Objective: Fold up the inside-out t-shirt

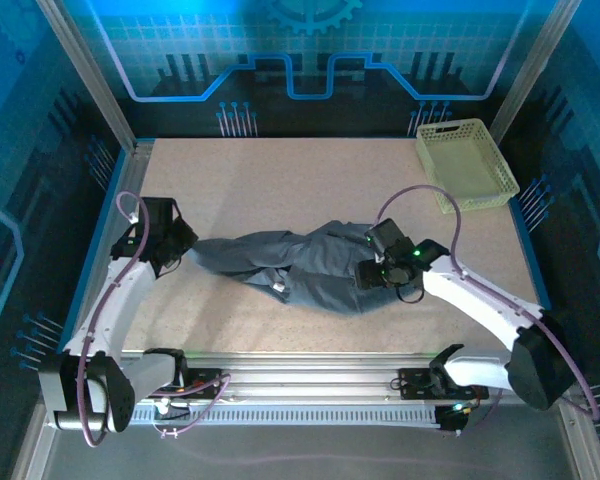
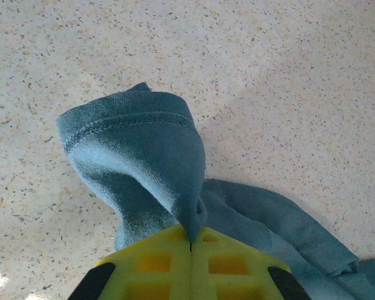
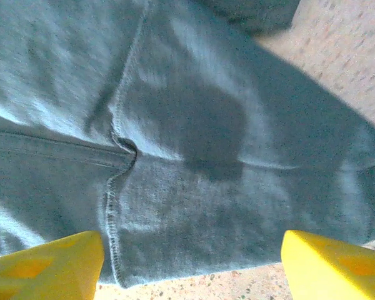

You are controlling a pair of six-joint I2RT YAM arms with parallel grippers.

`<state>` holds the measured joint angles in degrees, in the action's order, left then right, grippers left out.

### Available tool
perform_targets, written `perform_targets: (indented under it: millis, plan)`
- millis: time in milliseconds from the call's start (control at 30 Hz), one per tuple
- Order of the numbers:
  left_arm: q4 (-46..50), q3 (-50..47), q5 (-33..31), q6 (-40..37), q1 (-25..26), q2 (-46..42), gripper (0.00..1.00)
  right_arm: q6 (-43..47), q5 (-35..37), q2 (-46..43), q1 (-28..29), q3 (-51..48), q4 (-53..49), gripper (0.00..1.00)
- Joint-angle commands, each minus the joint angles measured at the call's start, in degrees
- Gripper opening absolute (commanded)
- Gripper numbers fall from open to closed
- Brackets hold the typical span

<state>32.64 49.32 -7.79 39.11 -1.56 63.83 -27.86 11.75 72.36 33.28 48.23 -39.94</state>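
Left pincer [image 2: 190, 245] pinches the shirt [image 2: 144, 162] by a thin fold; pulling may slip it. Right pincer [image 3: 190, 265], spread just above, holds nothing.

Crumpled dark slate-grey fabric t-shirt [image 1: 300, 265]: plain; reads teal-grey in the wrist views, seam stitching tone-on-tone. Flat beige desk [image 1: 280, 180]: fine dark and rust speckle all over. Rectangular pale yellow-green plastic basket [image 1: 458, 126]: lattice-grid walls. Left tool [image 2: 190, 240] and right tool [image 3: 192, 247]: bright yellow fingers, black corner pieces on the left one. Arm links [image 1: 480, 300] white, joints black, cables [image 1: 450, 215] purple. Green light [image 1: 416, 253] on the right wrist. Back wall [image 1: 300, 60]: blue, lighter circuit-line and gear pattern.
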Motion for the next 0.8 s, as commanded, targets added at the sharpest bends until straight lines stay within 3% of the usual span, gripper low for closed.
perform_targets:
  millis: [0, 333, 433, 567, 767]
  plan:
    - [-1.0, -1.3, 1.3, 0.9, -0.6, -1.0, 0.0, -3.2, -1.7, 2.6, -0.7, -0.7, 5.4, 0.76]
    - [-1.0, -1.9, 1.7, 0.8, -0.6, -1.1, 0.0, -1.9, -5.4, 12.7, -2.9, 0.2, 11.8, 0.62]
    - [-0.9, -1.8, 1.4, 0.6, -0.5, -1.2, 0.0, -1.9, -4.9, 14.5, -3.0, 0.6, 12.2, 0.51]
    - [-0.7, -1.6, 1.1, 0.5, -0.7, -1.1, 0.0, -1.8, -3.1, 14.6, -3.0, 0.9, 11.3, 0.27]
    - [0.4, 0.5, 0.8, 0.4, -0.8, -1.4, 0.0, -0.1, 4.8, 8.1, -2.8, 4.2, 3.7, 0.0]
